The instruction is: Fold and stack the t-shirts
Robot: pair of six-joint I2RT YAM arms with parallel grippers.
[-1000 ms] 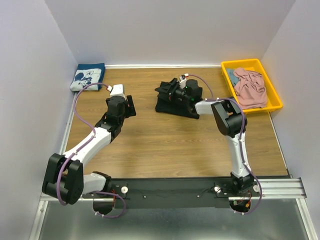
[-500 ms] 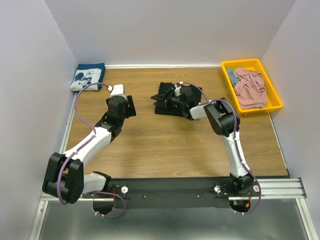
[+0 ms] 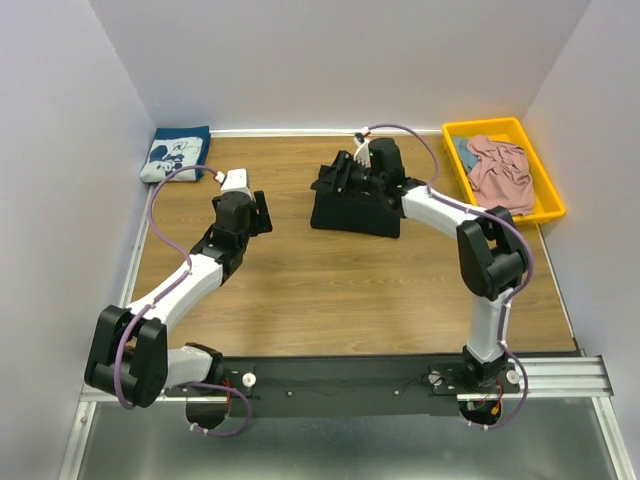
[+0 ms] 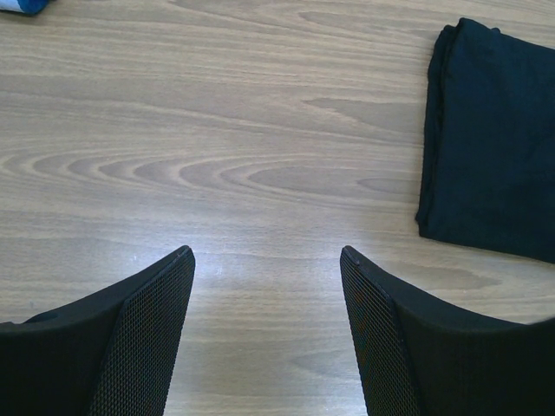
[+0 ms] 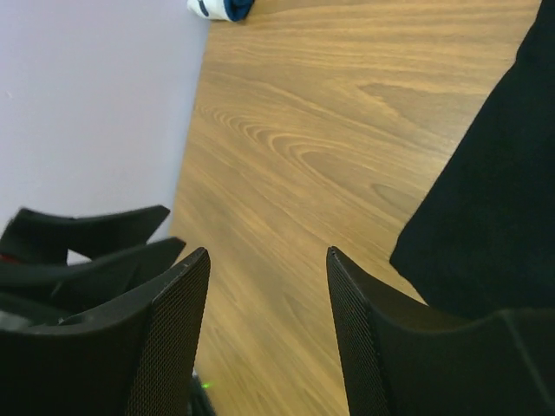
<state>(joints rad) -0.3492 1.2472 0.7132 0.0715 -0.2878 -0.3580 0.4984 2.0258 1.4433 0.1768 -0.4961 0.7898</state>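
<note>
The black t-shirt (image 3: 355, 210) lies folded in a thick rectangle at the table's middle back; it also shows in the left wrist view (image 4: 494, 139) and the right wrist view (image 5: 494, 208). The navy t-shirt with the white mouse print (image 3: 176, 153) lies folded in the back left corner. The pink t-shirt (image 3: 500, 175) lies crumpled in the yellow tray (image 3: 553, 195). My right gripper (image 3: 340, 178) is open and empty, above the black shirt's left edge. My left gripper (image 3: 262, 212) is open and empty over bare wood, left of the black shirt.
The yellow tray stands at the back right and also holds a bit of blue-grey cloth (image 3: 466, 152). Walls close in the table on the left, back and right. Bare wood lies between the navy and black shirts.
My right arm has lifted a little; its gripper has turned and is still above the black shirt's left edge. The shirt now lies flatter. The left arm has not moved.
</note>
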